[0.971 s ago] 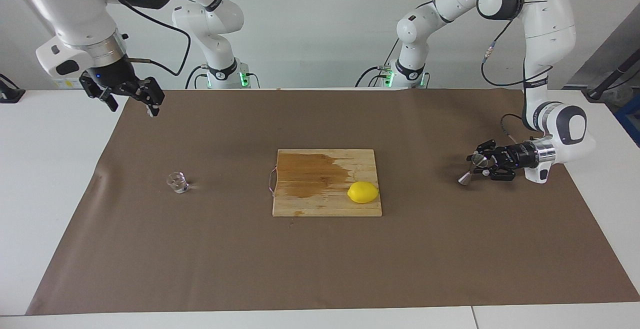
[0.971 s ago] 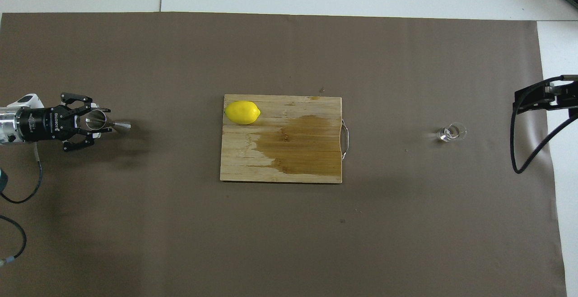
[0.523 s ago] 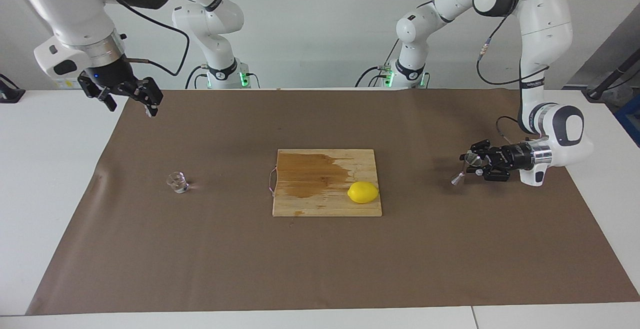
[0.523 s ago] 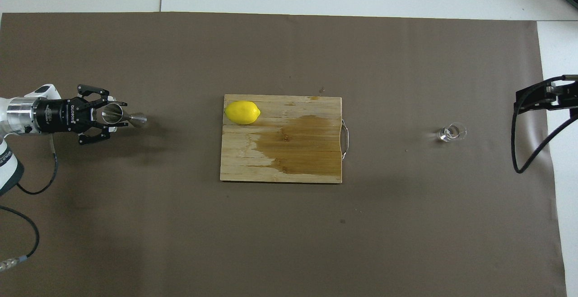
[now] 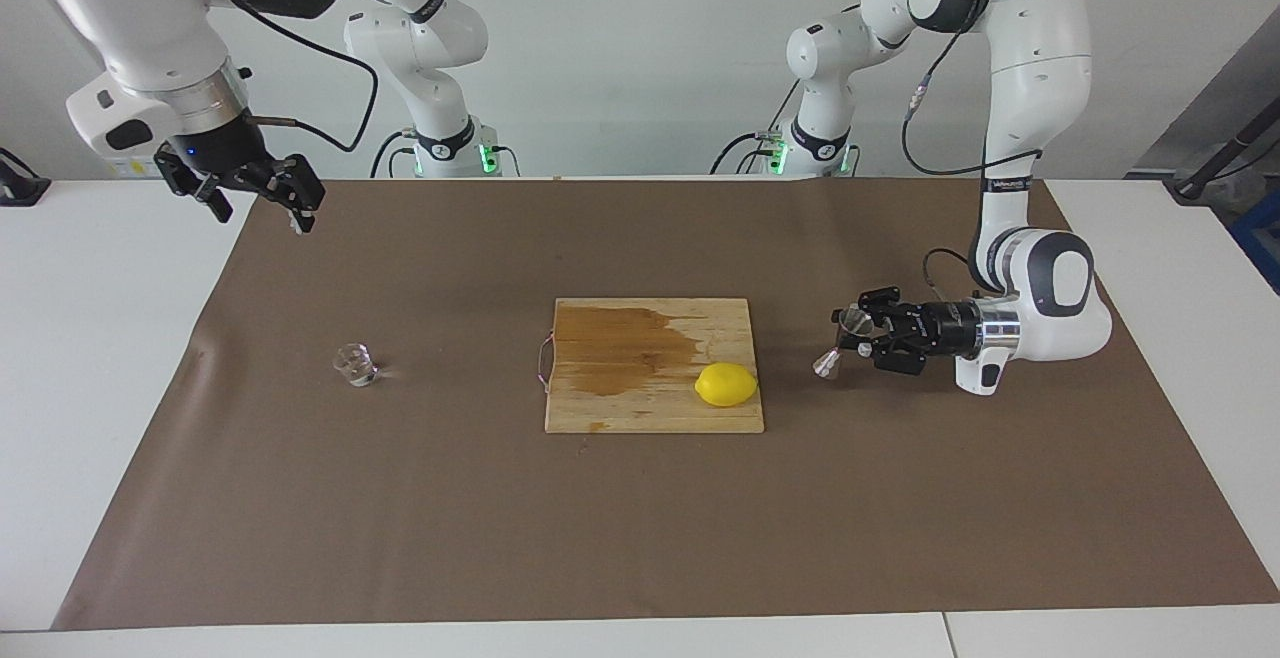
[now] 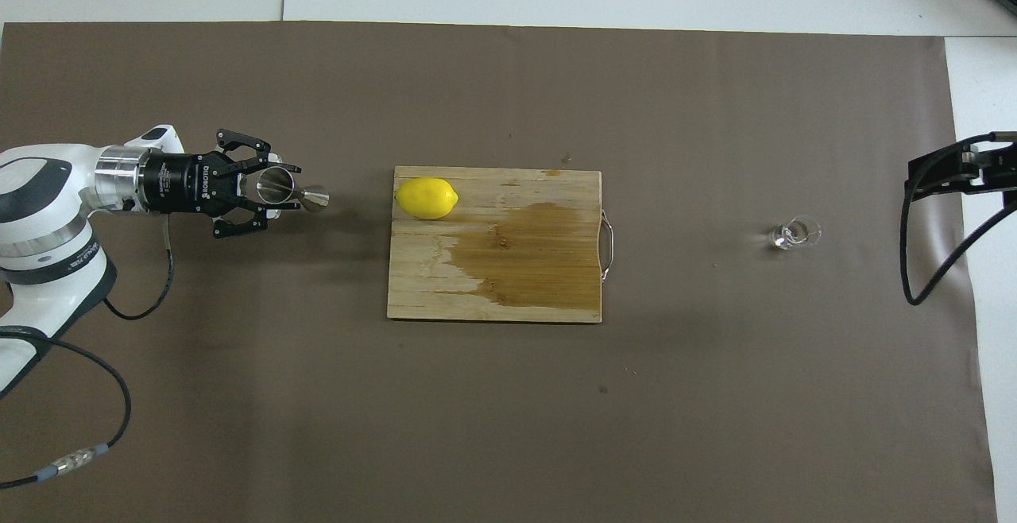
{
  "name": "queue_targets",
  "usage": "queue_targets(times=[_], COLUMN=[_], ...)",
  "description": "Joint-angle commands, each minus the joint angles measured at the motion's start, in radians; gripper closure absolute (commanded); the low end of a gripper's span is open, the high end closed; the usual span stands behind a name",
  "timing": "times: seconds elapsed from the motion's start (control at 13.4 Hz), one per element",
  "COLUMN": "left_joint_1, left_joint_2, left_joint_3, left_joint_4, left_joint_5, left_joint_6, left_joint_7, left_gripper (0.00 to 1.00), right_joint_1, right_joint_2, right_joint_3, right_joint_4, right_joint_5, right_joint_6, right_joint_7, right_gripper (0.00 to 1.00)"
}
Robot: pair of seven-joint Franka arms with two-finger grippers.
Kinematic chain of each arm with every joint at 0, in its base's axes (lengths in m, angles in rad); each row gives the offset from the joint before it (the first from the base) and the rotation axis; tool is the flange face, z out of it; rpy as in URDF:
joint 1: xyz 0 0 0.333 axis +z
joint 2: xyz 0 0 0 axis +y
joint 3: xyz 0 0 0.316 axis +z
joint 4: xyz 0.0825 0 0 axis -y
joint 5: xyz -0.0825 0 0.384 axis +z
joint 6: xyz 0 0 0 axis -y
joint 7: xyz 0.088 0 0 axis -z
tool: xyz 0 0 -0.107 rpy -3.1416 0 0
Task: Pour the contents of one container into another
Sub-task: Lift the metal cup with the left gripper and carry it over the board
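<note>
the right pincer [image 5: 262, 193] hangs in the air over the brown paper's edge at the right arm's end of the tabletop [image 5: 100, 338], fingers spread wide and holding nothing, the arm waiting there. below that pincer and nearer the middle of the tabletop, well apart from it, the tiny clear glass cup [image 5: 355, 365] stands upright on the brown paper [image 5: 640, 518], alone. next along comes the wooden cutting board [image 5: 640, 408] in the middle, with a dark wet patch over the half toward the cup and a thin wire handle on that same edge. a yellow lemon [image 5: 726, 384] lies on the board's corner closest to the left pincer. just past the board's edge the left pincer [image 5: 858, 336] reaches in sideways, well above the paper, its arm lying nearly level. it is clenched on the steel jigger [image 5: 840, 343], gripping the wider cone, and the jigger is roughly upright so that its smaller cone points mostly down. the jigger is near the board but clear of it, and well apart from the cup.
</note>
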Motion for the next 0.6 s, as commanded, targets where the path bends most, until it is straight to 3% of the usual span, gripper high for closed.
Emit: queue_targets(times=[0.0, 0.52], left_joint_1=[-0.047, -0.111], left_joint_2=[-0.034, -0.11], left_joint_3=[0.016, 0.016], left_joint_4=[-0.041, -0.122], left_joint_5=[-0.032, -0.053], left_joint_6=[0.022, 0.059], left_joint_7=[-0.009, -0.01], left_gripper=[0.76, 0.76], right_joint_1=[-0.012, -0.018], right_joint_2=[0.0, 0.0], right_joint_3=[0.002, 0.0], right_joint_4=[-0.002, -0.002], right_joint_5=[-0.016, -0.014], right_joint_6=[-0.005, -0.007], right_joint_7=[-0.036, -0.06], right_gripper=[0.0, 0.0])
